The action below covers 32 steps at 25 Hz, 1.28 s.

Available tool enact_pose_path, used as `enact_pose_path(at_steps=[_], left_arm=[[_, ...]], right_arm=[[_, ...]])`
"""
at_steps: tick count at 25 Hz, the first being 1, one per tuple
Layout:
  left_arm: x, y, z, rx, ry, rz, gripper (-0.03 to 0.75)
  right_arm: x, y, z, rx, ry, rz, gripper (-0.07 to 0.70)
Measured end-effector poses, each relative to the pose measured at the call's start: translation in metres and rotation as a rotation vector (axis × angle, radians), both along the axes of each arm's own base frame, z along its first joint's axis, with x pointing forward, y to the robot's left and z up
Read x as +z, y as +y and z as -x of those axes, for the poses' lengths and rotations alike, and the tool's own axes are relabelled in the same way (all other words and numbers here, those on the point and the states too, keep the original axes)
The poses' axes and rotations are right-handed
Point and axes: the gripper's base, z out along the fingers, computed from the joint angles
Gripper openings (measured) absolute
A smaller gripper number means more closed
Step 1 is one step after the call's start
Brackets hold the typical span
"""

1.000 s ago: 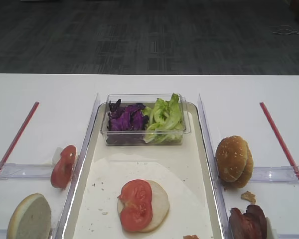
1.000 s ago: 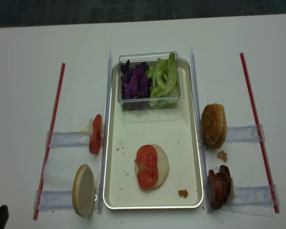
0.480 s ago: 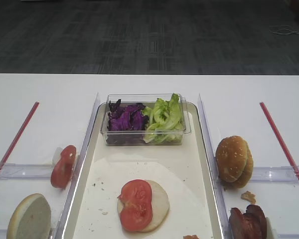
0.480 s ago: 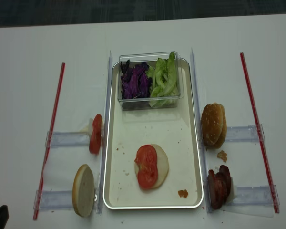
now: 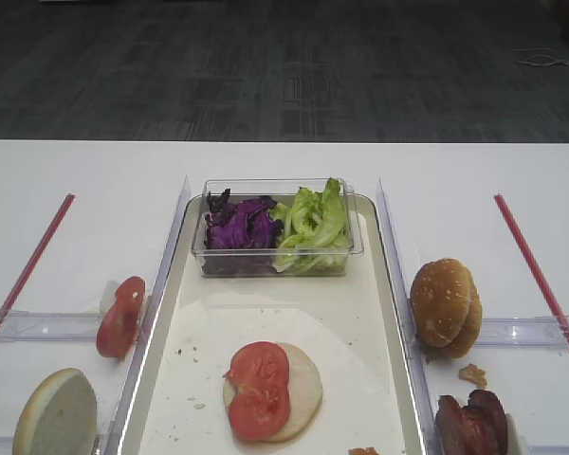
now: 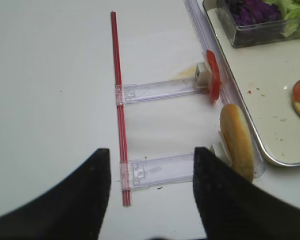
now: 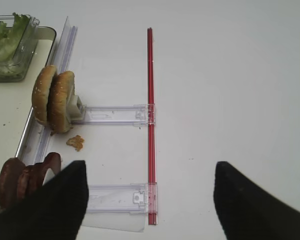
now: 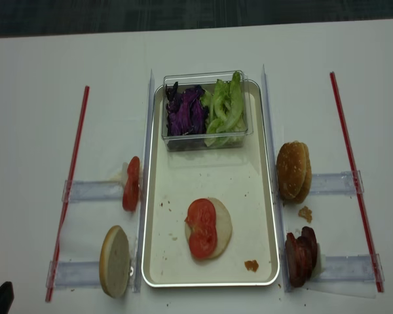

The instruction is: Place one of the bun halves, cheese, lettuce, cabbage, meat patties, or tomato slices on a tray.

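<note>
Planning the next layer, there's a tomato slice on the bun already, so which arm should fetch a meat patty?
Probably the right. The meat patties stand right of the tray, just ahead of the right gripper, whose jaws are open. The left gripper hangs over the left side, near the pale bun half.

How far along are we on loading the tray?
Done: a bun half lies on the tray with tomato slices on top. In hand: nothing; left gripper and right gripper are open and empty. Left: meat patties, sesame buns, lettuce, cabbage.
</note>
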Motion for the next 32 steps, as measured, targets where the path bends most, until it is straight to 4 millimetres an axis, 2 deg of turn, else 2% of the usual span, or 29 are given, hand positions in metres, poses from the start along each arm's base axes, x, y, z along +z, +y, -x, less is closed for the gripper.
enact_pose_path(at_steps=[32], left_arm=[[0.0, 0.0, 0.0, 0.014, 0.001, 0.021, 0.358]], right_arm=[[0.0, 0.0, 0.0, 0.0, 0.0, 0.0, 0.563]])
